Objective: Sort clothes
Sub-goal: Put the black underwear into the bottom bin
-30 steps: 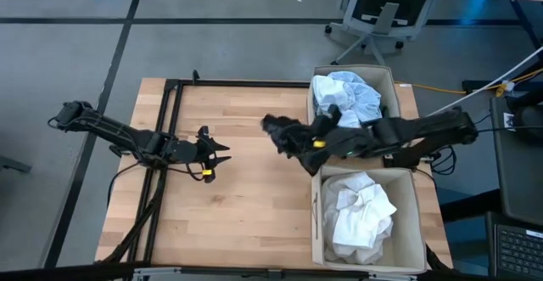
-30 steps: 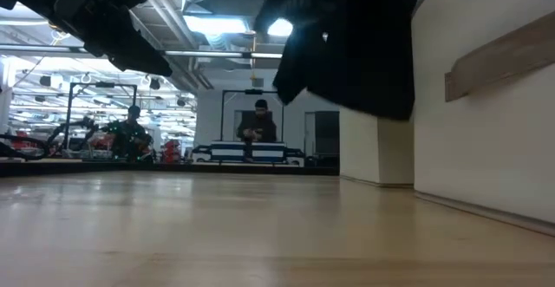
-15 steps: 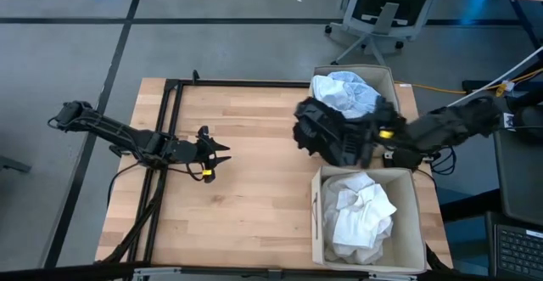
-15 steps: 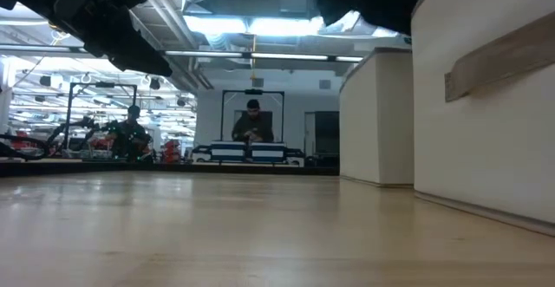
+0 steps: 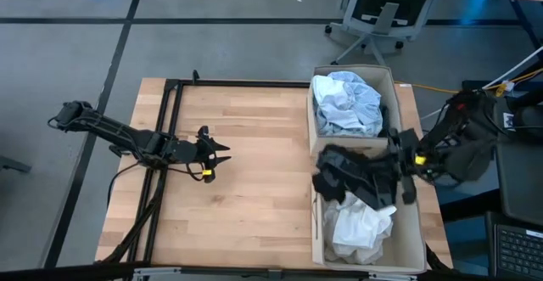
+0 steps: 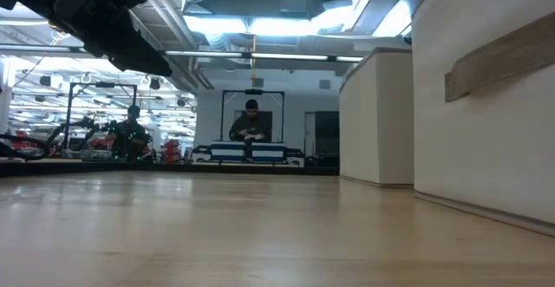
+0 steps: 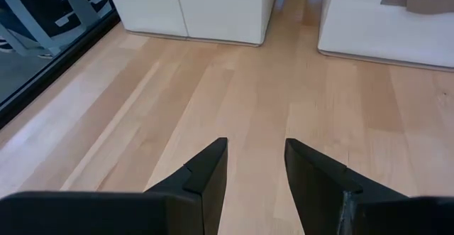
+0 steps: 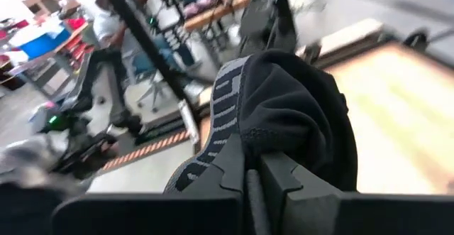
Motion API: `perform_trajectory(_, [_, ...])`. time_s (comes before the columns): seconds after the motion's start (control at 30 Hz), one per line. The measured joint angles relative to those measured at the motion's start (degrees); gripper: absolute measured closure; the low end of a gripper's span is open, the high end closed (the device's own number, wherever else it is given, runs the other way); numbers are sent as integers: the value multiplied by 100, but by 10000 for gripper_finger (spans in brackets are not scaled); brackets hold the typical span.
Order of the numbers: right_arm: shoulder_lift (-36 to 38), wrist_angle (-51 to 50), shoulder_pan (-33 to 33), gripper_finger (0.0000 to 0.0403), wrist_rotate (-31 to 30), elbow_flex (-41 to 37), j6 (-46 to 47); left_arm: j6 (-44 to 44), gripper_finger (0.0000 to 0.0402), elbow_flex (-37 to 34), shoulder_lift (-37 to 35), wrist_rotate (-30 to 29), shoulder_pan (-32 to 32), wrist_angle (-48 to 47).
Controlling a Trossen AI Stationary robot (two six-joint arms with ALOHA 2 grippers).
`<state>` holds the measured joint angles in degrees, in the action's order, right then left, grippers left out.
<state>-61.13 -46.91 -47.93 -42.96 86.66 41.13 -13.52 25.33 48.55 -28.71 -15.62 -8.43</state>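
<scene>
My right gripper [image 5: 393, 169] is shut on a black garment [image 5: 352, 179] with a grey lettered band [image 8: 228, 96]. It holds the garment over the near beige box [image 5: 416, 230], which has white clothes [image 5: 361, 221] in it. The far beige box [image 5: 389, 81] holds pale blue clothes [image 5: 344, 103]. My left gripper [image 5: 222, 154] is open and empty over the bare table on the left; its fingers [image 7: 213, 171] show a gap between them. In the low view the black garment is out of view. My right gripper pinches a bunched part of the black garment [image 8: 280, 139] between its two fingers, beside the grey band. The fingers come roughly level from the table's right side. The garment spreads out in front of the fingers toward the table's left and hangs over the near box.
The two beige boxes stand side by side along the table's right edge; their walls show in the low view [image 6: 486, 105]. A black frame [image 5: 170, 128] lies on the table's left part. The wooden table [image 5: 254, 196] between the arms is bare. An office chair [image 5: 386, 9] stands beyond the far edge.
My right gripper has carried the black garment from over the table's middle toward the right edge, then toward the near edge, staying shut on it. The garment now hangs over the near box and has left the low view.
</scene>
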Motion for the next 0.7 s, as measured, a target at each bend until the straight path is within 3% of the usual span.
perform_trajectory(0.33, [-494, -1755, -890, 388, -147, 2, 2876, -55, 270, 0, -1, 0, 0, 2])
perform_trajectory(0.5, [-1077, -3067, -1026, 387, 192, -1, 4647, -90, 270, 0, -2, -1, 2, 2])
perform_trajectory(0.7, [-1943, -3587, -1023, 387, 361, -3, 5177, -107, 270, 1, -2, -2, 2, 11])
